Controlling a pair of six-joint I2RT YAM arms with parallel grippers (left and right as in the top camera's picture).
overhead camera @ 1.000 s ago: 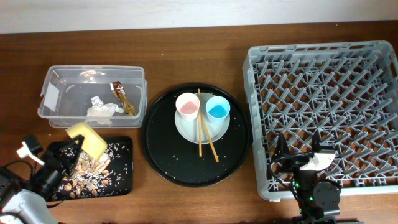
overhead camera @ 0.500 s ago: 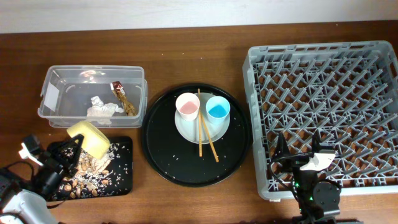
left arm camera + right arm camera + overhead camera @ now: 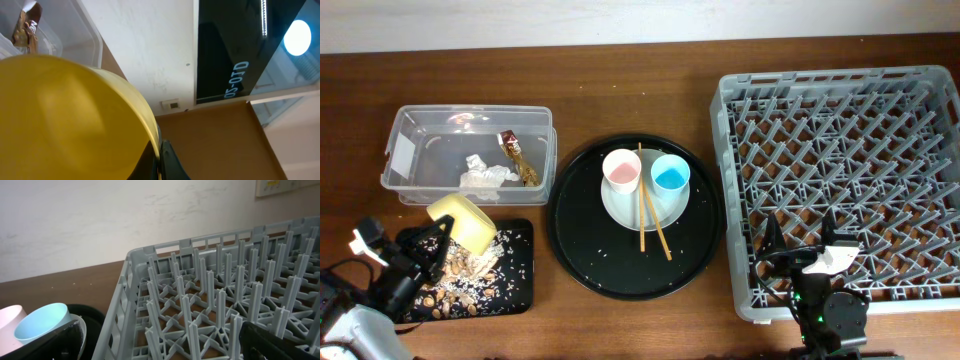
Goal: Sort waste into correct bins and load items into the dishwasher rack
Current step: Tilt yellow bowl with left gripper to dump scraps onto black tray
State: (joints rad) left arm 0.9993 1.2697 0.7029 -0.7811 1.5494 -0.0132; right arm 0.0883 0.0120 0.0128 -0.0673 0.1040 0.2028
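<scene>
My left gripper (image 3: 433, 242) is shut on the rim of the yellow bowl (image 3: 461, 221), holding it tilted over the flat black tray (image 3: 520, 290). Brown-beige food scraps (image 3: 465, 272) lie in that tray. In the left wrist view the bowl (image 3: 65, 115) fills the lower left, with its rim pinched between the fingers (image 3: 160, 152). The clear container (image 3: 410, 135) holds the white tissue (image 3: 485, 175) and the wrapper (image 3: 515, 155). The pink cup (image 3: 621, 170), blue cup (image 3: 670, 175) and chopsticks (image 3: 650, 220) rest on the pale plate (image 3: 620, 205). My right gripper (image 3: 802, 248) is open and empty over the rack's (image 3: 840, 90) front edge.
The plate and cups sit on a large round black tray (image 3: 580, 250) dotted with crumbs, between the bins and the rack. In the right wrist view the rack's pegs (image 3: 215, 295) fill the lower right, with the blue cup (image 3: 42, 322) at lower left.
The yellow bowl has shifted slightly in my left gripper over the black tray. The right arm has not moved.
</scene>
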